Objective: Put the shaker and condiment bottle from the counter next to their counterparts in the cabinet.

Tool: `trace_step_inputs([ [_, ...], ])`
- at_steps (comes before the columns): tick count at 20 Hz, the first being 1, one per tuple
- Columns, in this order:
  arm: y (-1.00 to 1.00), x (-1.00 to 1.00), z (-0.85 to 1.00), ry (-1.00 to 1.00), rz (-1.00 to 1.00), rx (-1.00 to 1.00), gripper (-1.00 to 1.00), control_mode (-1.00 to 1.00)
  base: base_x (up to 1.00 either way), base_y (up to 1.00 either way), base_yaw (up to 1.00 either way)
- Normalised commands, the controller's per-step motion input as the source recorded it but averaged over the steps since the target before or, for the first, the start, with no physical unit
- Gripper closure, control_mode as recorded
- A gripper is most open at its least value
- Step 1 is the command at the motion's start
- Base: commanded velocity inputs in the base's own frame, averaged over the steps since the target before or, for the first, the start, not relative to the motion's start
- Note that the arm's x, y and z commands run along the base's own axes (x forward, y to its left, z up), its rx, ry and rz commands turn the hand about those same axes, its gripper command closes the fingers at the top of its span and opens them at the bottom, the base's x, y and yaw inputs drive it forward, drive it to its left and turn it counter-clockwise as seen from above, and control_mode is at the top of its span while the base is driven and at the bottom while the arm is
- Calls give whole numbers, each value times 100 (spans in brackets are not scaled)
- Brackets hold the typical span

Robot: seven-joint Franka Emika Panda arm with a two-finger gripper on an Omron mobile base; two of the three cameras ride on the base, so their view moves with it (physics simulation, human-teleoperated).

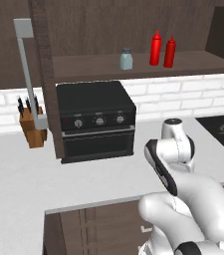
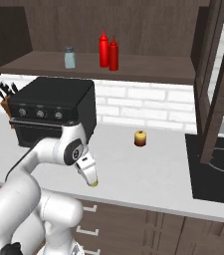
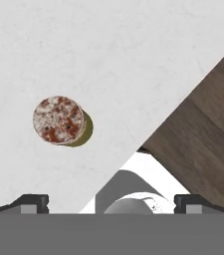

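Observation:
The yellow shaker (image 3: pixel 58 120), seen from above with a speckled brownish cap, stands on the counter (image 3: pixel 133 50) near its front edge. My gripper (image 3: pixel 111 201) hangs open above it, and the shaker lies up and left of the gap, not between the fingers. In the right base view the hand points down over the shaker (image 2: pixel 93 183). On the cabinet (image 1: pixel 133 67) shelf stand a pale blue-grey shaker (image 1: pixel 126 59), the tall red bottle (image 1: pixel 155 48) and, touching or nearly touching its right side, the shorter red condiment bottle (image 1: pixel 169 52).
A black toaster oven (image 1: pixel 96 119) stands under the shelf, with a knife block (image 1: pixel 33 125) to its left. A round yellow-and-red lump (image 2: pixel 140 138) lies mid-counter. A cooktop (image 2: pixel 218 169) lies at the right, and an open cabinet door (image 2: pixel 218 74) hangs above it. Dark wood drawers (image 3: pixel 203 134) sit below the counter edge.

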Motion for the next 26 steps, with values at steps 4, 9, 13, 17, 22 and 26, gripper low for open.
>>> trace_step_inputs([
  [4,0,0,0,-7,0,0,-100,-100,0,0,0],
  [9,0,0,0,-3,0,0,-100,-100,0,0,0],
  [13,0,3,0,0,0,0,-100,-100,0,0,0],
  [17,-6,15,0,0,0,0,-100,-100,0,0,0],
  [22,-5,20,0,0,0,0,-100,-100,0,0,0],
  [26,-4,24,0,0,0,0,-100,-100,0,0,0],
])
